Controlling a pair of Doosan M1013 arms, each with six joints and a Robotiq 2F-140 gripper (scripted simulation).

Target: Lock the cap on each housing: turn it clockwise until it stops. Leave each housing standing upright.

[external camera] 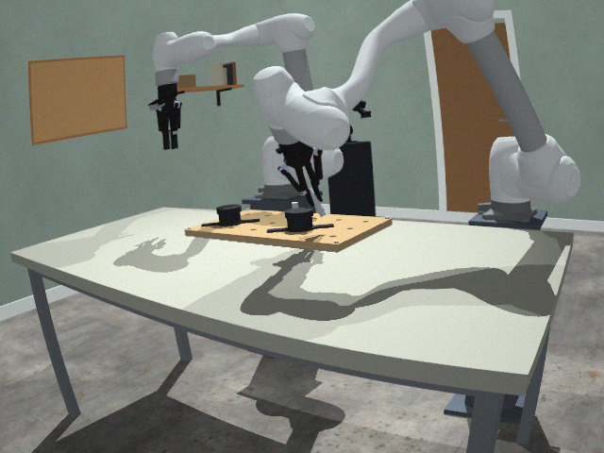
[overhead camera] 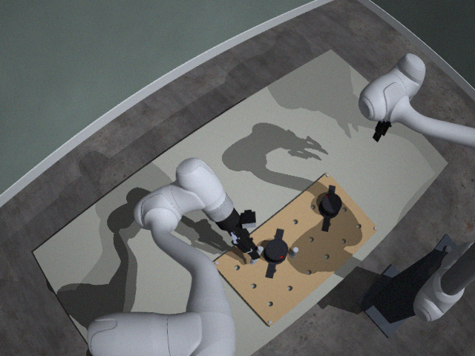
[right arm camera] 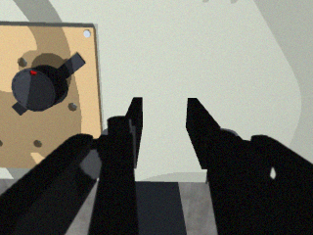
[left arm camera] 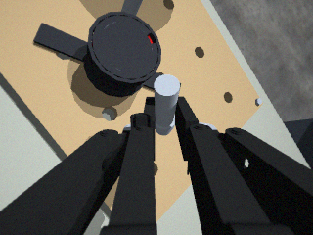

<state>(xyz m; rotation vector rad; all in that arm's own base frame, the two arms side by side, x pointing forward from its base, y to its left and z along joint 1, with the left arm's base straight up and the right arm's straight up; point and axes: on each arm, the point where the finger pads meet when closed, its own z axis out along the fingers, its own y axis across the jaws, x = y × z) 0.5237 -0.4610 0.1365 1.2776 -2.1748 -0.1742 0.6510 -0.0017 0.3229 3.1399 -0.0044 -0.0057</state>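
The near housing with its black cap (overhead camera: 275,250) (external camera: 298,219) (left arm camera: 124,46) stands upright, two bars at its foot. A red mark shows near the cap's edge. The far housing with its cap (overhead camera: 330,205) (external camera: 228,214) (right arm camera: 34,88) also stands upright, with a red mark on its cap. My left gripper (overhead camera: 255,256) (external camera: 315,200) (left arm camera: 164,110) is shut on a grey peg (external camera: 320,209) (left arm camera: 166,90), held tilted beside the near housing; whether it touches anything is unclear. My right gripper (overhead camera: 377,139) (external camera: 170,148) (right arm camera: 164,113) is partly open and empty, high above the table beyond the board.
Both housings stand on a wooden board (overhead camera: 268,294) (external camera: 363,226) (right arm camera: 90,117) with several holes. Another grey peg (overhead camera: 295,251) (external camera: 294,205) stands upright close to the near housing, on the side away from my left gripper. The board lies on the pale table (overhead camera: 199,142) (external camera: 414,336).
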